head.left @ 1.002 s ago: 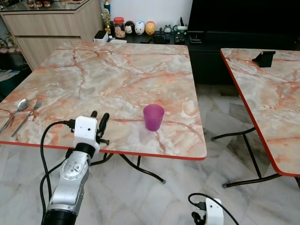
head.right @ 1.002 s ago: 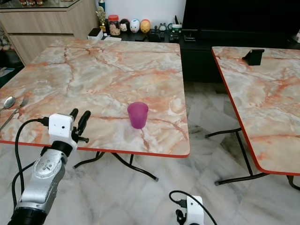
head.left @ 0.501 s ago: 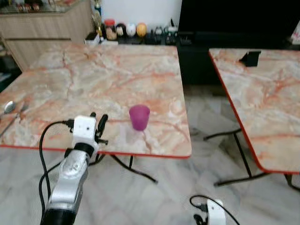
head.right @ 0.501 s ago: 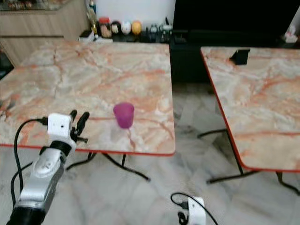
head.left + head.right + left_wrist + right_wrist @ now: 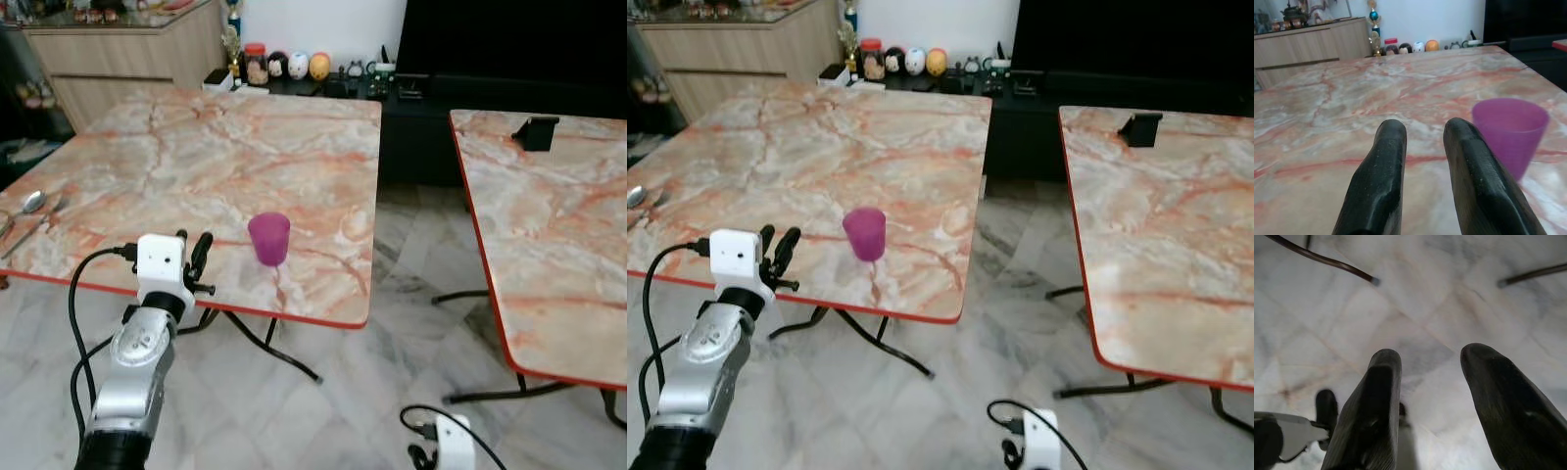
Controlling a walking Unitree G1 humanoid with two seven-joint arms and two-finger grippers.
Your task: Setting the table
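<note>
From the left eye, a purple cup [image 5: 268,238] is standing upright on the marble surface [image 5: 245,157], close to its near red edge. The left end effector [image 5: 193,257] is hovering at that edge, just beside the cup on the robot's left and apart from it, empty, its black fingers slightly parted; it is probably being held there to line up a grasp. A spoon [image 5: 32,202] and a fork [image 5: 35,221] are lying together far from the cup, at the surface's left edge. A second marble table [image 5: 558,225] is standing well apart from the cup on the other side. Compared with a second ago, the whole scene is sitting differently in the frame, so the camera has moved; the cup is keeping its spot near the edge.

From the right eye, the same layout is showing, with jars and figurines [image 5: 906,62] lining the low cabinet beyond the surface, far behind the cup.

From the left wrist, the two fingers [image 5: 1378,181] are pointing across the surface with a narrow gap between them, and the cup is sitting just past one fingertip, off the gap's line, so the arm likely needs to shift sideways.

From the right wrist, the right end effector [image 5: 1430,396] is hanging idle with fingers spread apart, facing the tiled floor [image 5: 1415,298], far below the cup.
</note>
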